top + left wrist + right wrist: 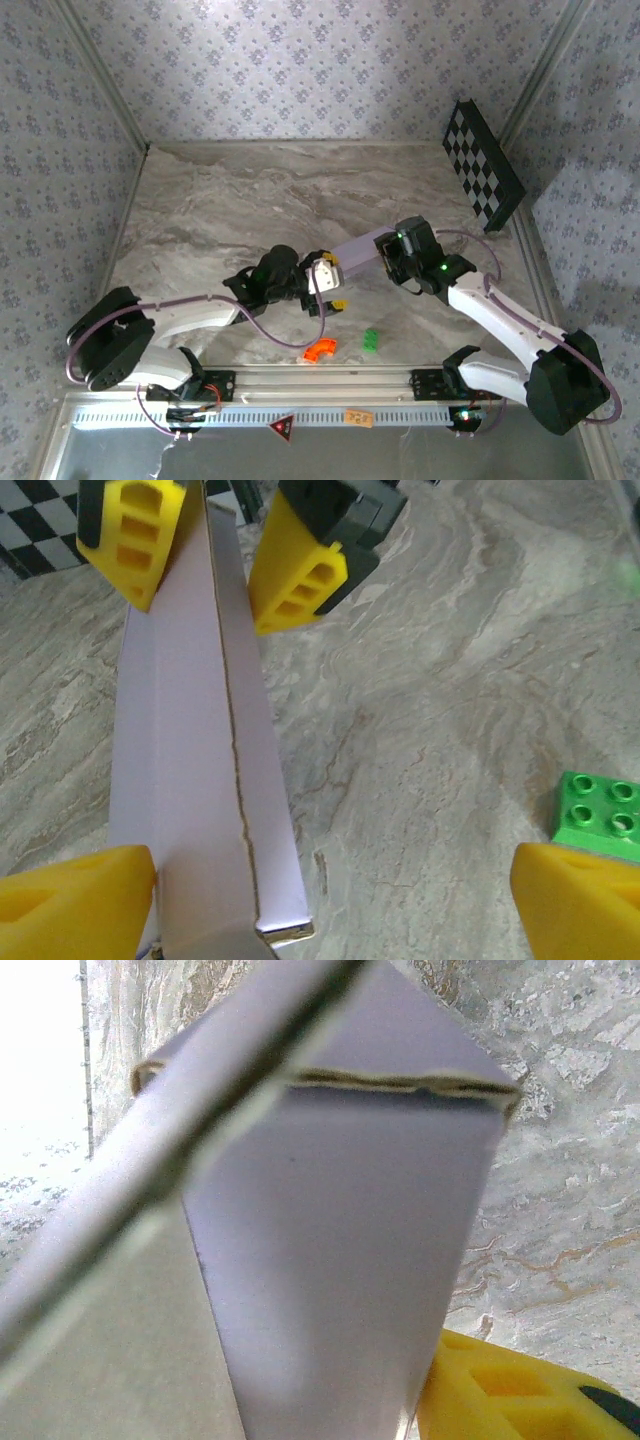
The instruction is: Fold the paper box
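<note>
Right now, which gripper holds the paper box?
The right gripper: it clamps one end of the paper box, while the left gripper stands wide open.

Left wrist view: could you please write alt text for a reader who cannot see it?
A long pale lilac box runs up the frame from between the left gripper's wide-open yellow jaws to the right gripper, whose jaws close on its far end. A green brick lies on the marble table at right.

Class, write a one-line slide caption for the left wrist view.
Right claw pinches the paper box at its far end; left claw open, green brick nearby.
</note>
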Tool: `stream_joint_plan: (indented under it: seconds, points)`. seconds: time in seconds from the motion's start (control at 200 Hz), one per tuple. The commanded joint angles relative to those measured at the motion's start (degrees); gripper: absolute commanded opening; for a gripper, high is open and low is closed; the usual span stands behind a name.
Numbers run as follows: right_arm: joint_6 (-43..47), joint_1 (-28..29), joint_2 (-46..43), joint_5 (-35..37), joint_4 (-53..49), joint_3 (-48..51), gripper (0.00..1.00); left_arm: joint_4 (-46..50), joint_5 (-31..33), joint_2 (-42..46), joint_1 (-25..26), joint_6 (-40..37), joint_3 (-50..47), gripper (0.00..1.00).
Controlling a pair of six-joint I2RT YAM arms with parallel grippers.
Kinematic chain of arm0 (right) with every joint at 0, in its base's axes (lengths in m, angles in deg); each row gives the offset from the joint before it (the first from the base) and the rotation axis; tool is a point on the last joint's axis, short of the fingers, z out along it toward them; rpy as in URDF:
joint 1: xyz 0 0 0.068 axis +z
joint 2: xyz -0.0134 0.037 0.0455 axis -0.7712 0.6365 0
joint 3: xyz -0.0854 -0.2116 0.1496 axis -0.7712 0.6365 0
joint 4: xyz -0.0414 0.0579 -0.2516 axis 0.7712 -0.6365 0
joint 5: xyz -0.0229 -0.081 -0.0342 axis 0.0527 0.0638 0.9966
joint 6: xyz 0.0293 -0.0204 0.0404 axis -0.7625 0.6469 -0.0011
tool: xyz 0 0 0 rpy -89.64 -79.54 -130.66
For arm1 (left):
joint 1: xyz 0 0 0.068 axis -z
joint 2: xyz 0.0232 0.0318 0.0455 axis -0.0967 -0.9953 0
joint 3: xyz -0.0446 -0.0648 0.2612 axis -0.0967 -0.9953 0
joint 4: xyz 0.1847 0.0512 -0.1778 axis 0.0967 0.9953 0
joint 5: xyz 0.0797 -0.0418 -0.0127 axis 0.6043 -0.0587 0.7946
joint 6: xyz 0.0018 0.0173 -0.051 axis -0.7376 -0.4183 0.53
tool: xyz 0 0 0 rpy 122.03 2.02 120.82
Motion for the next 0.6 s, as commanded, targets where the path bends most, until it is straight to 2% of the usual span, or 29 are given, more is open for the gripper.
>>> stream_joint_plan:
  seconds: [0.0,0.215,0.48,0.595]
  points:
    - [-1.2,0.3,0.3,1.4,-1.5,-1.9,0.48,-5.4,5.0,-2.3,0.6,-0.2,2.2,0.89]
    - [-1.1,0.3,0.3,1.0,-1.5,-1.7,0.47,-9.4,12.5,-7.4,0.6,-2.5,2.8,0.81]
    - [-1.2,0.3,0.1,1.1,-1.8,-2.0,0.47,-9.1,15.9,-9.0,0.6,-3.7,4.9,0.7]
    - [-1.2,0.4,0.0,1.6,-3.2,-2.9,0.47,-8.0,17.2,-8.7,0.6,-4.0,5.3,0.62]
